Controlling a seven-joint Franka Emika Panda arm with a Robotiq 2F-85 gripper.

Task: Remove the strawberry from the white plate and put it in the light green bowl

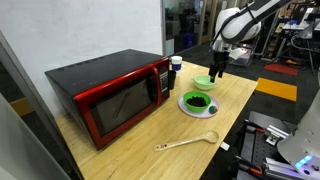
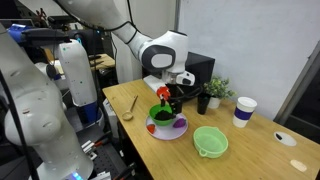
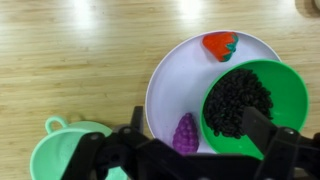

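In the wrist view the red strawberry (image 3: 220,45) lies on the far rim of the white plate (image 3: 170,80). A vivid green bowl of dark beans (image 3: 250,100) and a purple grape cluster (image 3: 185,133) are also on the plate. The light green bowl (image 3: 70,150) stands on the table beside the plate, at the lower left. My gripper (image 3: 198,122) is open and empty, hovering above the plate over the grapes and the bean bowl's edge. In the second exterior view the gripper (image 1: 218,68) (image 2: 165,95) hangs above the plate (image 1: 186,108) (image 2: 152,128), next to the light green bowl (image 1: 203,83) (image 2: 210,141).
A red microwave (image 1: 110,95) stands on the wooden table. A wooden spoon (image 1: 185,143) (image 2: 131,105) lies near the table edge. A white paper cup (image 2: 243,111), a small potted plant (image 2: 218,90) and a dark cup (image 1: 176,65) stand nearby.
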